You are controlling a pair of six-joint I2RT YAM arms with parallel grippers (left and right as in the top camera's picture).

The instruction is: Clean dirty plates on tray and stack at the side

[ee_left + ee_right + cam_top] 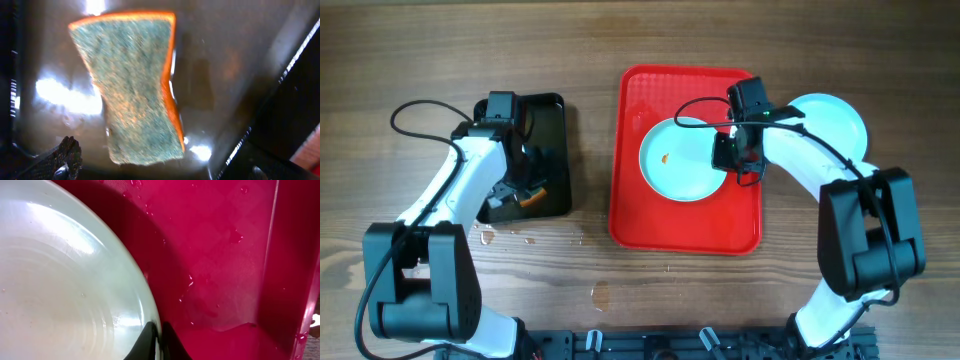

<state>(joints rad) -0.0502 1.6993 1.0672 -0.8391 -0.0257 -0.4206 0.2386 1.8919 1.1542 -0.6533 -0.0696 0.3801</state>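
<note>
Smeared plate lies flat on the red tray; I judge it stiff, light, wet-slick and chippable, best taken at the raised rim; my right gripper is nearly closed, pinching that rim on its right side; left gripper, spread wide, hovers over the sponge in the black tray

A bare strip of surface lies open between black tray and red tray. The red tray's near end is bare too. Its raised rim stands near the plate, hemming the right pincer. The right arm overhangs the side plate. The sponge lies under the left pincer.
</note>
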